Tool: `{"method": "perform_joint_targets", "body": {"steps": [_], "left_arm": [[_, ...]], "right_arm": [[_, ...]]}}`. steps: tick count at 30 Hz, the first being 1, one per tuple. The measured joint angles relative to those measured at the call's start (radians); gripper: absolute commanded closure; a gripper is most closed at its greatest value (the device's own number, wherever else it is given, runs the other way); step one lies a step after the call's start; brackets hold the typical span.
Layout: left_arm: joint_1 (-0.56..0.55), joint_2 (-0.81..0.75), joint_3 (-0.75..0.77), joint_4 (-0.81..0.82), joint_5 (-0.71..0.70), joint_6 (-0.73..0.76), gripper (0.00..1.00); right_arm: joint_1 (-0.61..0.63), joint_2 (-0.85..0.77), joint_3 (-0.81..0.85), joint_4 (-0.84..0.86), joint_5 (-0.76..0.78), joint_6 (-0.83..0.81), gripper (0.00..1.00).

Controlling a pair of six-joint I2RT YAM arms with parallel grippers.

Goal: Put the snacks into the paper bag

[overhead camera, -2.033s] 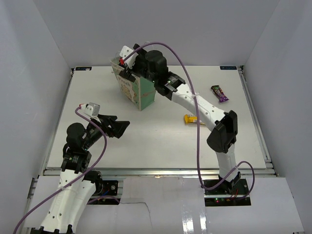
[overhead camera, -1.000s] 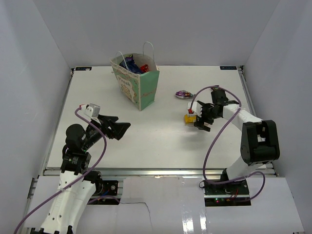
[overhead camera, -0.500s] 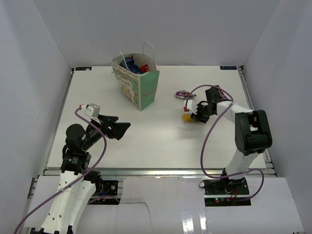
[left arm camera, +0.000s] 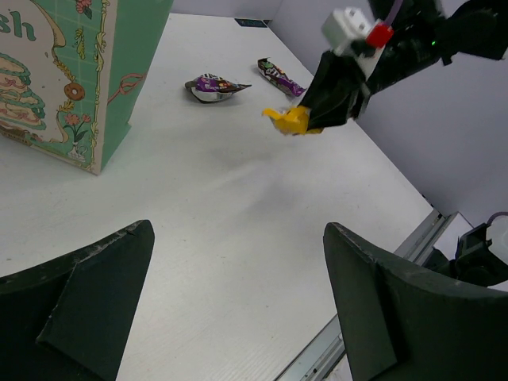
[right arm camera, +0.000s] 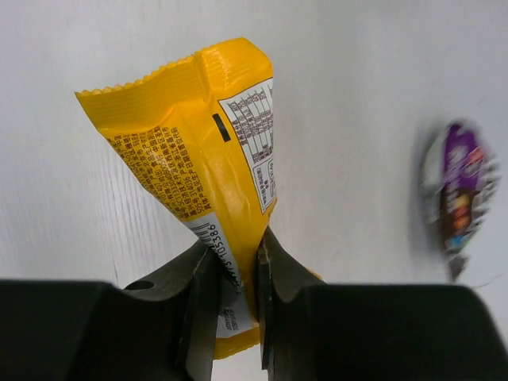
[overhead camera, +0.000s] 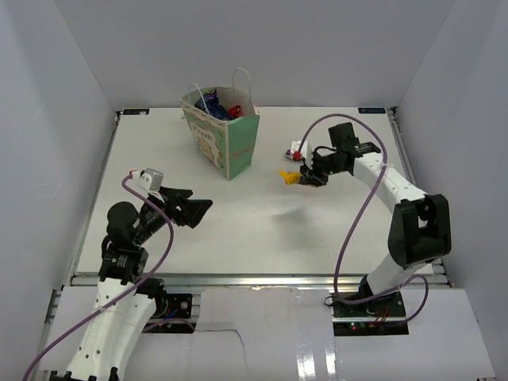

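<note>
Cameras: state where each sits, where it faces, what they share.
Top external: high behind the robot, looking down; left arm and right arm show.
Left wrist: low, facing across the table; open left pincer frames the view.
Right wrist: facing down at the table; right pincer grips the yellow pack.
Shared: all three show that pack.

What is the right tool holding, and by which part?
The right tool pinches the yellow pack near one end, the rest sticking out free. The left tool is open, holding nothing.
</note>
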Motion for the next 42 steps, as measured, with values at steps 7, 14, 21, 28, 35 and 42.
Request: {"method": "perform_joint_targets", "body": {"steps": [7,14,21,28,35,42], "left_arm": [[0.0,0.0,0.0,0.0,-0.005,0.001,0.02],[0.0,0.0,0.0,-0.001,-0.028,0.004,0.02],[0.0,0.0,0.0,-0.002,-0.037,0.004,0.02],[0.0,0.012,0.0,-0.002,-0.038,0.005,0.02],[0.0,0.02,0.0,0.0,-0.017,0.005,0.02],[0.0,0.031,0.0,0.023,0.039,0.0,0.02]], "right_arm": [[0.245,-0.024,0.357,0.063,0.0,0.333,0.86],[0.373,0.216,0.815,0.249,0.245,0.664,0.92],[0.428,0.36,0.868,0.432,0.528,0.794,0.86],[0.444,0.432,0.868,0.523,0.649,0.806,0.3],[0.442,0.415,0.867,0.555,0.64,0.806,0.19],[0.355,0.164,0.677,0.431,0.282,0.775,0.02]]}}
